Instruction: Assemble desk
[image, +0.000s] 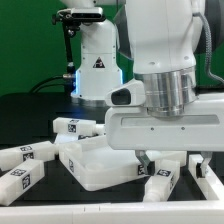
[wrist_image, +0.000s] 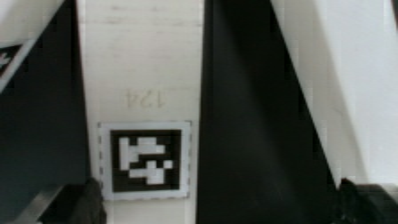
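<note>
Fingers: the fingers (image: 145, 158) (wrist_image: 68, 205) are standing wide apart and gripping nothing. They are hanging low over the parts by the table's near edge, toward the exterior view's right.
Table: the black table (image: 30, 110) is carrying all the loose desk parts.
Arm: the white arm (image: 160, 45) is reaching down and filling the exterior view's right half.
Robot base: the white robot base (image: 96, 62) with its triangle logo is standing toward the table's far edge.
Tabletop: the rimmed white tabletop (image: 100, 168) is lying flat near the middle of the near edge, just beside the fingers.
Legs: one leg (image: 76, 127) is lying behind the tabletop. Two more (image: 30, 152) (image: 18, 182) are lying toward the near corner on the exterior view's left. A fourth (image: 160, 181) is lying under the fingers.
Leg in the wrist view: a white leg (wrist_image: 139, 90) is running lengthwise between the dark tips, nearer one of them. Whether it is touching that tip I cannot tell.
Tag: a black-and-white tag (wrist_image: 146, 158) is showing on that leg's upper face.
</note>
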